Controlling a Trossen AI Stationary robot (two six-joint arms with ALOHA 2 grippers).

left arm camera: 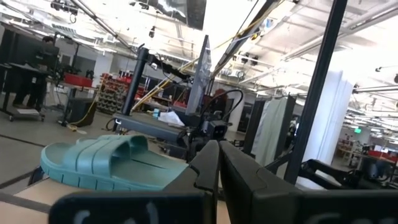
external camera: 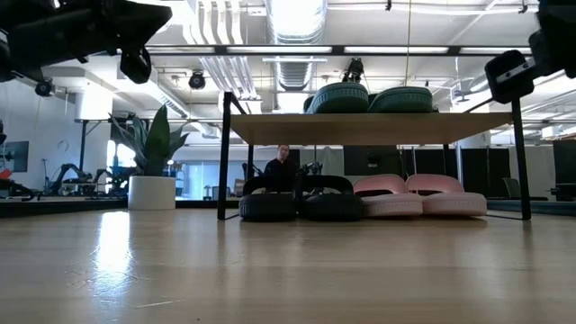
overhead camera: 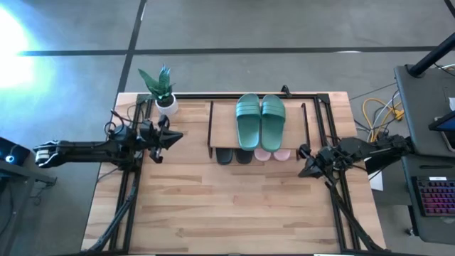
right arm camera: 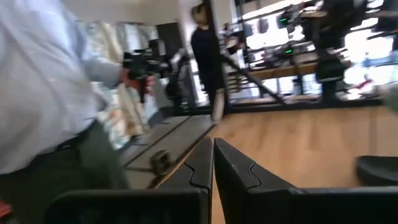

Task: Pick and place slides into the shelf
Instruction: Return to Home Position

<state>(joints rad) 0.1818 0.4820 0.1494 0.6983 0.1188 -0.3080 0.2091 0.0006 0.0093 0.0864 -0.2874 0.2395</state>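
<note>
— Where do we find the slides?

— The dark green pair (overhead camera: 260,121) lies on the top board of the shelf (overhead camera: 222,122), side by side and touching. Their long axis runs from the near side of the counter (overhead camera: 234,213) to its far side. The wide ribbed straps are at the far end and the heels point toward the open wood.

— And the other four?

— They stand under the board, on the counter, in one row. The black pair (external camera: 300,205) is on the plant's side and the pale pink pair (external camera: 418,203) is next to it. They have the same axis as the green ones. From above we see only their near ends, which come out a little past the board's edge.

— How much room do we have around the shelf?

— The shelf stands in the far half of the counter, and the near half is open wood. A potted plant (overhead camera: 162,91) stands near the shelf's far left corner, not touching it.

— And the claws?

— The left claw (overhead camera: 178,135) hangs to the left of the shelf, apart from it, with its fingers pressed together on nothing. The right claw (overhead camera: 303,169) hangs just off the near right corner, also closed and empty. In the low view we see both arms higher than the top board.
</note>
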